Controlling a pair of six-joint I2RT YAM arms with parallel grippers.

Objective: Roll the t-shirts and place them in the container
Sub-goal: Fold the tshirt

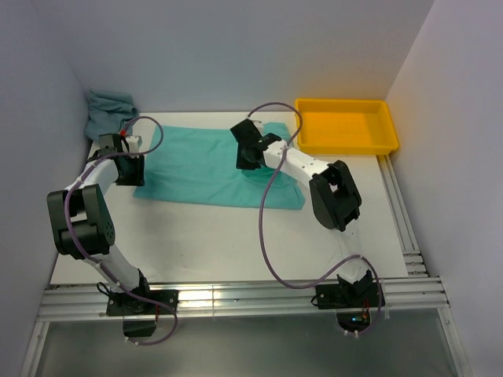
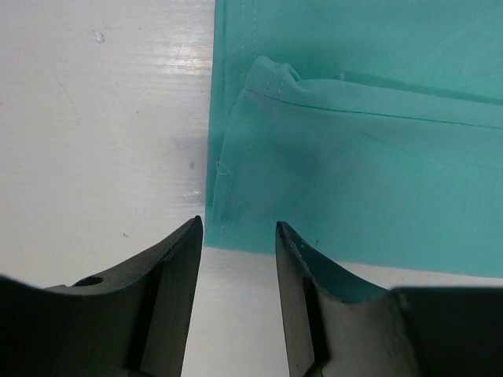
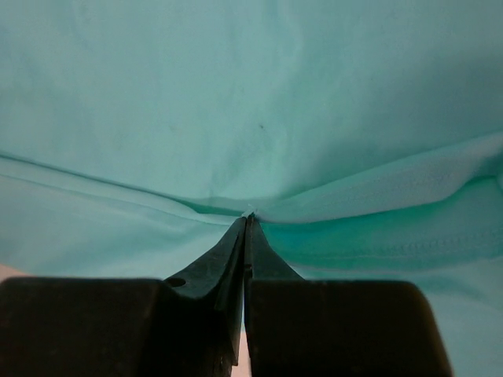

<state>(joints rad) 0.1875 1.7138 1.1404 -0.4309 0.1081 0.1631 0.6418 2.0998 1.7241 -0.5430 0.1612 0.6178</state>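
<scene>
The left fingers hover half-open and empty at the left edge of the mint-turquoise t-shirt lying flat on the counter, the right fingers farther on pinch its fold, likely to start rolling, and the grey-teal t-shirt lies bunched beyond.

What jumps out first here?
A mint-turquoise t-shirt lies spread flat at centre, the right gripper pinching its cloth while the left gripper hangs open at its left edge. A yellow tray sits far right; a grey-teal t-shirt is crumpled in the far left corner.
</scene>
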